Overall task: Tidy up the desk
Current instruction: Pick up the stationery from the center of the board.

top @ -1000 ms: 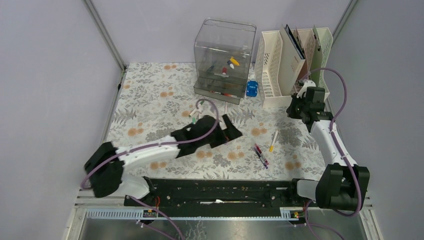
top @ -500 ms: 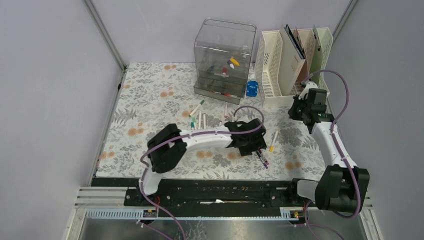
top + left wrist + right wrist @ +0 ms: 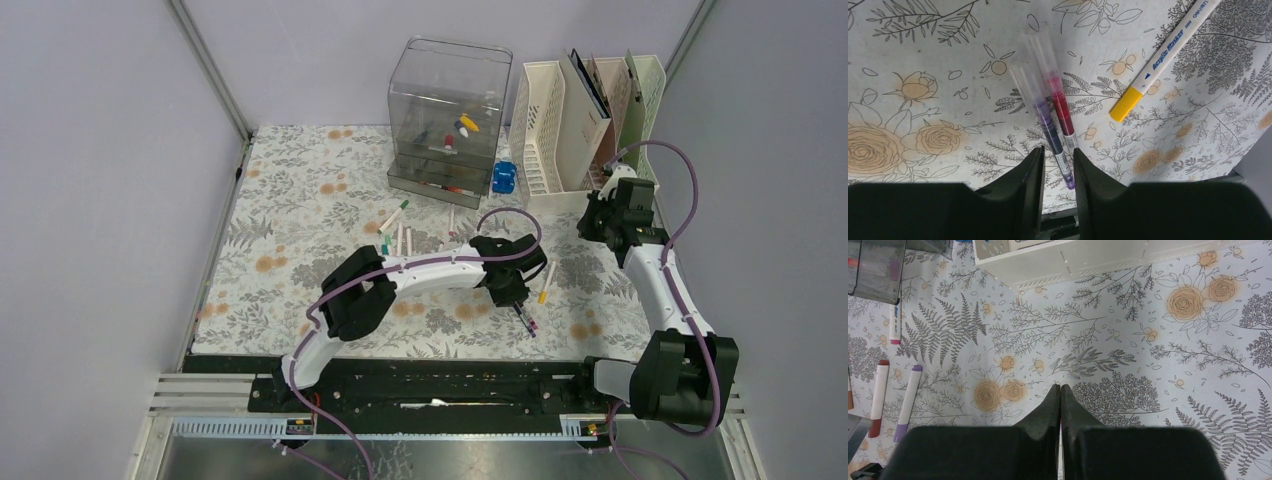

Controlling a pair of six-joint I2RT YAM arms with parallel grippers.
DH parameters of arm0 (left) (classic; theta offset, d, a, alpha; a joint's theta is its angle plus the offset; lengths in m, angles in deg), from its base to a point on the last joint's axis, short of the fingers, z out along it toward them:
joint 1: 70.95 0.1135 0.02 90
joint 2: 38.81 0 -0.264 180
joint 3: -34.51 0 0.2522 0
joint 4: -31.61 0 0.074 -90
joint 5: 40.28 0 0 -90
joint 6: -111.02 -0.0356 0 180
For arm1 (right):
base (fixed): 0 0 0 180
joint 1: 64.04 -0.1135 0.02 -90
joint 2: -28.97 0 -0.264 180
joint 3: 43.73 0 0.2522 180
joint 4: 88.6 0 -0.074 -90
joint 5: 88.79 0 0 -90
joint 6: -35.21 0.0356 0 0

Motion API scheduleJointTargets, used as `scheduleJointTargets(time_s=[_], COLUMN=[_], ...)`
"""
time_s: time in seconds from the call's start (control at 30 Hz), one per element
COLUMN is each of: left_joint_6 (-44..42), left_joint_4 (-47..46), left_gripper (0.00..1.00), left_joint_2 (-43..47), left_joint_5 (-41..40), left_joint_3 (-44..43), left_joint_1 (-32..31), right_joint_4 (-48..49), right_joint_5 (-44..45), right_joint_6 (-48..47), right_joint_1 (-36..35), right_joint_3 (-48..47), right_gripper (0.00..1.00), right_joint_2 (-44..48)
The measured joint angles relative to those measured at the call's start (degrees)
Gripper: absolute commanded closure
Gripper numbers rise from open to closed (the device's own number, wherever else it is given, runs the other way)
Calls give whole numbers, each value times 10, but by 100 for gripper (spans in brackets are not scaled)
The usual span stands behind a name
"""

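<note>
Few pens point(image 3: 462, 126) sit in the box point(image 3: 447, 90); markers point(image 3: 398, 222) litter the table point(image 3: 300, 180) before it. Left pincer point(image 3: 1057, 155) narrowly straddles two pens point(image 3: 1050, 117), grip unclear; right pincer point(image 3: 1060, 390) closed, empty.

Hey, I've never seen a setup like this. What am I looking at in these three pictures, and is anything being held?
These are two robot arms bolted at the near edge of a desk covered with a flowered cloth. The wide picture looks down from above and behind them. The other two come from a camera on each wrist. Loose markers lie on the cloth, and a clear drawer box and cream file racks stand at the back. The left hand is down at a purple pen and a red pen, with a yellow-capped marker beside them. Its fingers flank the pens' ends, but I cannot tell whether they pinch them. The right hand is shut, holding nothing, above the cloth.
</note>
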Motion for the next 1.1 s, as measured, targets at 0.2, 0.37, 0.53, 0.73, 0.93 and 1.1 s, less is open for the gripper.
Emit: scheduleJointTargets(time_s=[0.2,0.37,0.53,0.73,0.93,1.1], left_joint_6=[-2,-5,-5,-7,-7,-14], left_joint_4=[9,18,19,22,43,69], left_gripper=[68,66,64,62,63,72], left_joint_2=[-19,-27,-35,-42,-56,-69], left_joint_5=[0,0,3,6,11,13], left_joint_3=[-12,-12,-15,-24,-50,-72], left_joint_1=[0,0,1,3,3,4], right_joint_4=[0,0,0,0,0,0], right_joint_5=[0,0,0,0,0,0], right_joint_6=[0,0,0,0,0,0], right_joint_1=[2,3,4,5,6,6], right_joint_3=[4,7,9,15,15,15], right_gripper=[100,100,100,100,100,100], right_joint_2=[0,0,0,0,0,0])
